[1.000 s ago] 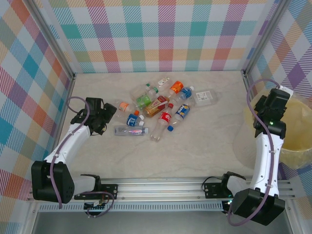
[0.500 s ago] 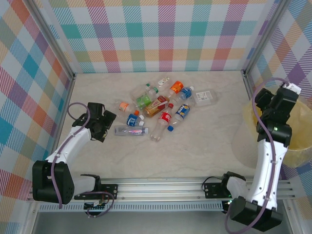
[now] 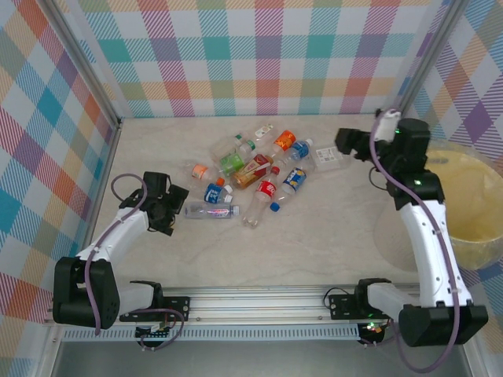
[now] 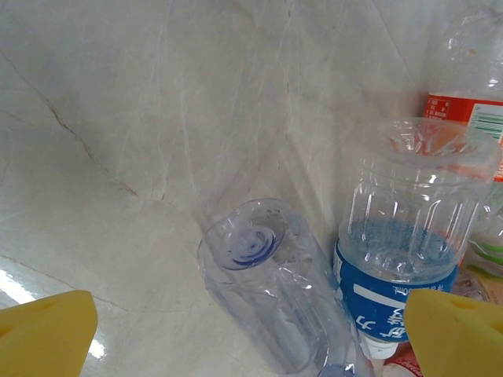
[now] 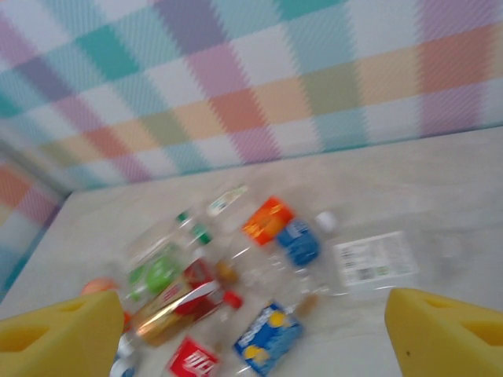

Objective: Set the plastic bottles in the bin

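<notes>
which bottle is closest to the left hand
the clear bottle, lying on its side at the near left edge of the pile, its base pointing at the open left hand. The blue-labelled bottle beside it lies slightly farther off.

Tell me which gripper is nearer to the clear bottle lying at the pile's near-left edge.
Left. The left gripper sits open just left of the clear bottle, facing its base. The right gripper hangs across the pile, at its far-right side.
</notes>
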